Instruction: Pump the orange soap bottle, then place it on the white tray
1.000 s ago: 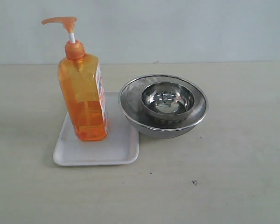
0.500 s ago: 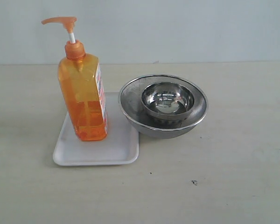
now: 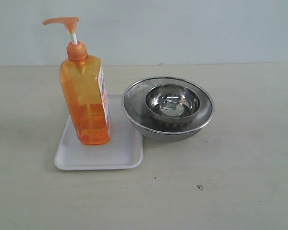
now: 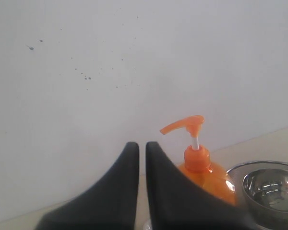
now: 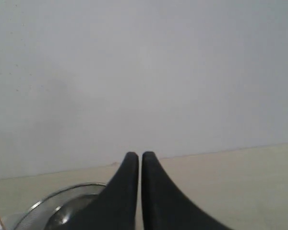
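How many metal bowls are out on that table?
2. The large bowl stands beside the white tray, on its right in the exterior view; the small bowl sits nested inside it. A third beneath the small one could be hidden.

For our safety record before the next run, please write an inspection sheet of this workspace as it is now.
Surface: pale table, a few small dark specks near the front.
Job's things: orange soap bottle stands upright on the white tray, no gripper on it.
Clutter: small steel bowl nested inside a larger steel bowl, beside the tray.
Grippers: left gripper and right gripper both shut, holding nothing, clear of the bottle.
Cables: nothing seen.
Surroundings: plain pale wall behind the table.
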